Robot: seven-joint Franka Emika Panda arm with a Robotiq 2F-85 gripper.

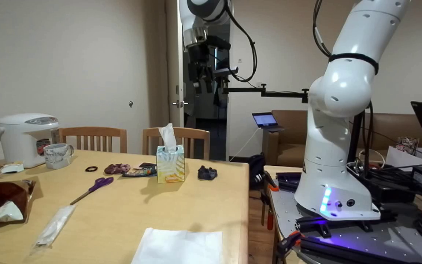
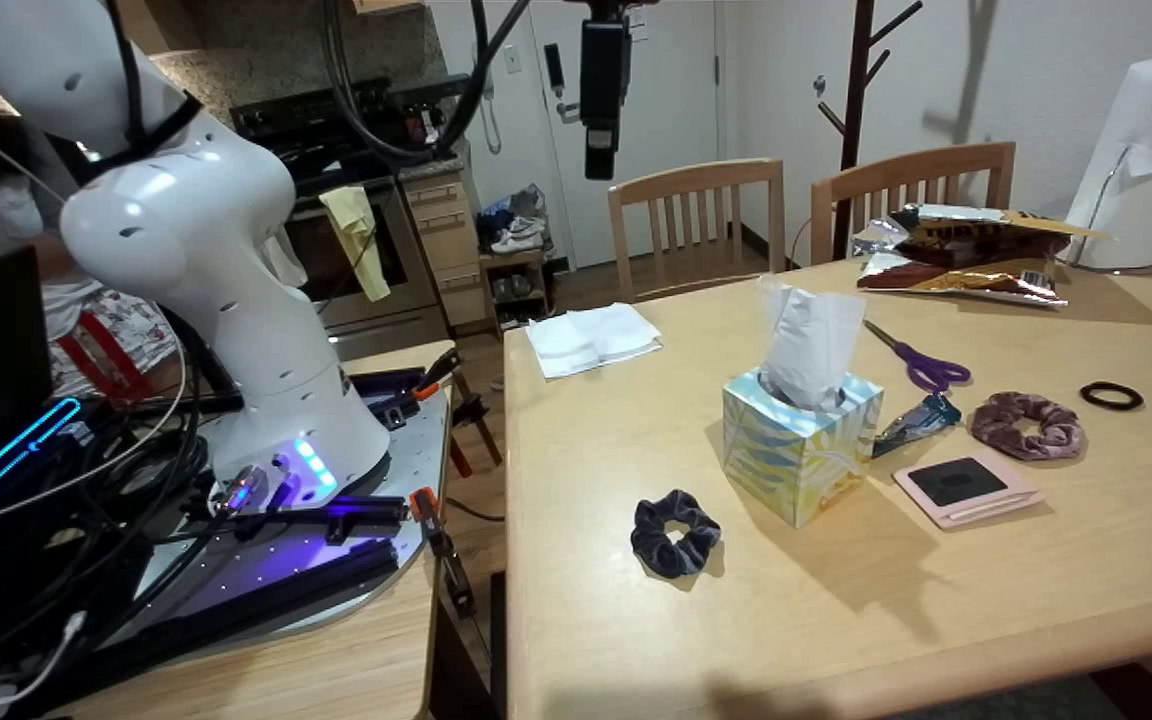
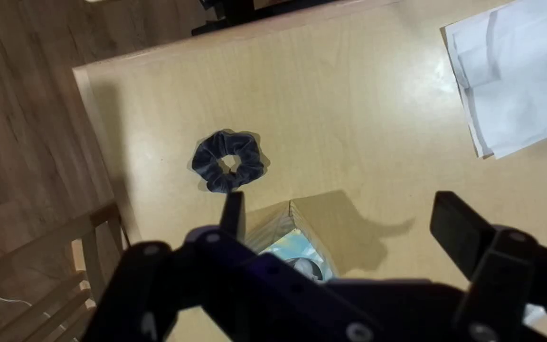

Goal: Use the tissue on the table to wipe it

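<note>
A patterned tissue box stands upright on the wooden table, with a white tissue sticking up from its top. The box and tissue also show in an exterior view. Folded white sheets lie flat near the table edge by the robot; they also show in the wrist view. My gripper is open and empty, high above the table. In the wrist view my gripper has its fingers wide apart; the box is below, partly hidden by the gripper.
A dark scrunchie lies beside the box. Purple scissors, a mauve scrunchie, a pink wallet and a foil bag lie farther along. A white kettle, a mug and a paper towel roll stand on the table.
</note>
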